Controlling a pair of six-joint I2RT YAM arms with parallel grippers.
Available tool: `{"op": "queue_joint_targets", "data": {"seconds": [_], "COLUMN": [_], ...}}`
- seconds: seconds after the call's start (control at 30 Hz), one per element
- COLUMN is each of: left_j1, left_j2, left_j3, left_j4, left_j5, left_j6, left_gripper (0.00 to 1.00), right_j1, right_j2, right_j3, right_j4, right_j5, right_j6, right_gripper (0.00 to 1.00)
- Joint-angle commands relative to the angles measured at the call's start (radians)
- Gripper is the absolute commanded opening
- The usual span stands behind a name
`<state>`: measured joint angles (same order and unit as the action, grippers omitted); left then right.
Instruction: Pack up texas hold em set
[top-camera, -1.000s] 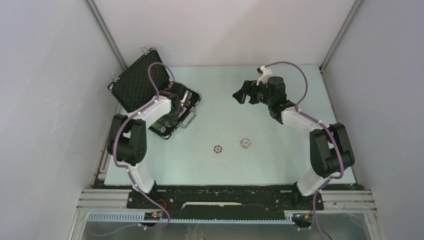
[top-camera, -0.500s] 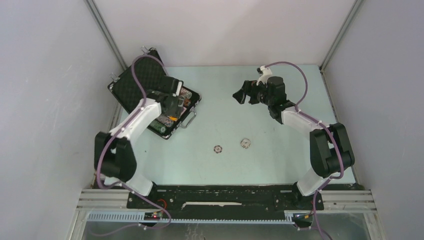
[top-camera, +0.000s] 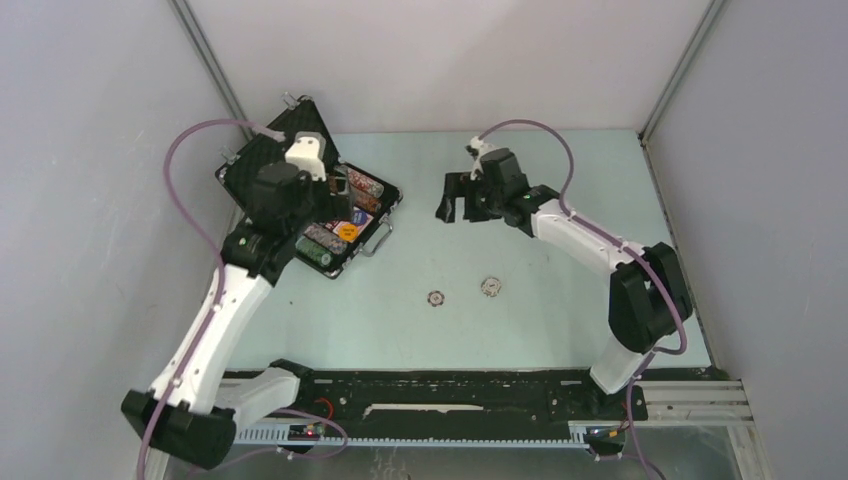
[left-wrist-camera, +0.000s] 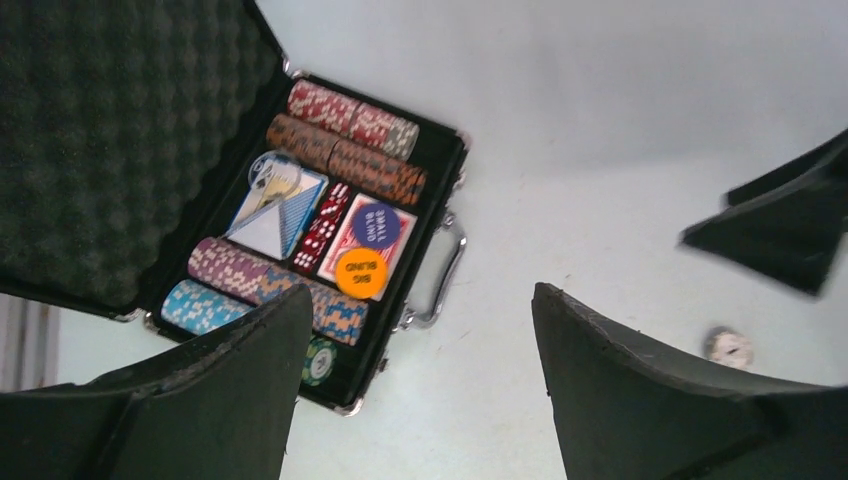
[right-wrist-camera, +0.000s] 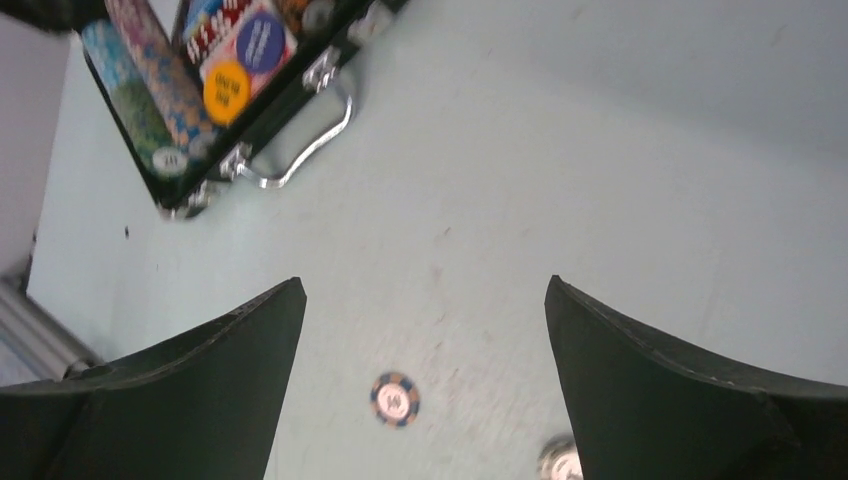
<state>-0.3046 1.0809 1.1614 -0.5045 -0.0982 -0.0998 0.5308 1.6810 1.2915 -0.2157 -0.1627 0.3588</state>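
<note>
Fingers (left-wrist-camera: 220, 400) of the left gripper (left-wrist-camera: 422, 300) stand wide apart, poised high above the open case (top-camera: 255, 165) and clear of it. Those of the right gripper (right-wrist-camera: 425, 288) are spread just as wide. It hangs over the table (top-camera: 560, 310) to the right of the case, out beyond its handle side and well apart from it.

The case lies flat on the far left part of the table. Its foam-lined lid (left-wrist-camera: 100, 150) is thrown back on the side away from the silver handle (left-wrist-camera: 447, 265).

Inside the case, two chip rows (left-wrist-camera: 345, 135) lie on edge side by side against one short end, one red and grey, the other brown and orange. Two more rows (left-wrist-camera: 265, 290) in purple, blue and orange fill the opposite end. Between these pairs sit the card decks. The blue-backed deck (left-wrist-camera: 272, 205) is on the lid side. The second deck (left-wrist-camera: 335, 255) is on the handle side, largely covered.

A blue round button (left-wrist-camera: 376, 222) and an orange button (left-wrist-camera: 360, 272) rest on that second deck, touching each other. A strip of red dice (left-wrist-camera: 322, 225) runs between the two decks. Green chips lie on edge in the case corner beyond the blue and orange row, on the handle side.

Two loose chips (top-camera: 437, 297) (top-camera: 490, 287) lie flat on the table to the right of the case and nearer the arm bases. They are near each other but not touching.
</note>
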Motion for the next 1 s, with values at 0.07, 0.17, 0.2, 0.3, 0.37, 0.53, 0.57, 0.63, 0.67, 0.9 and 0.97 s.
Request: {"op": "queue_joint_targets", "data": {"seconds": [0.07,0.17,0.2,0.3,0.37,0.53,0.57,0.63,0.67,0.9,0.97], "left_j1": [0.002,0.002,0.003,0.004,0.003,-0.019,-0.026,-0.039,-0.043,-0.050,-0.051], "left_j2": [-0.161,-0.216,-0.231,-0.271,-0.288,-0.307,-0.310,-0.314,-0.317,-0.328,-0.328], "left_j3": [-0.093,-0.093,-0.093,-0.094,-0.094,-0.089,-0.088,-0.088,-0.087,-0.087,-0.089], "left_j4": [0.142,0.136,0.135,0.135,0.135,0.123,0.120,0.117,0.117,0.113,0.113], "left_j5": [0.128,0.102,0.101,0.101,0.102,0.063,0.056,0.048,0.043,0.033,0.032], "left_j6": [-0.098,-0.090,-0.091,-0.099,-0.100,-0.083,-0.079,-0.069,-0.066,-0.061,-0.061], "left_gripper": [0.86,0.87,0.87,0.87,0.87,0.87,0.87,0.87,0.87,0.87,0.88], "right_j1": [0.141,0.213,0.232,0.256,0.267,0.296,0.298,0.298,0.298,0.313,0.322], "right_j2": [0.132,0.221,0.241,0.294,0.325,0.455,0.480,0.518,0.529,0.549,0.568], "right_j3": [0.224,0.334,0.361,0.429,0.470,0.593,0.610,0.637,0.642,0.627,0.634], "right_j4": [-0.508,-0.662,-0.691,-0.765,-0.796,-0.912,-0.929,-0.959,-0.967,-0.974,-0.987], "right_j5": [0.073,0.129,0.142,0.132,0.092,0.091,0.099,0.113,0.110,0.097,0.103], "right_j6": [-0.025,-0.059,-0.064,-0.063,-0.067,-0.081,-0.079,-0.074,-0.073,-0.070,-0.070], "right_gripper": [1.00,1.00,0.99,0.97,0.96,0.94,0.92,0.88,0.86,0.85,0.85]}}
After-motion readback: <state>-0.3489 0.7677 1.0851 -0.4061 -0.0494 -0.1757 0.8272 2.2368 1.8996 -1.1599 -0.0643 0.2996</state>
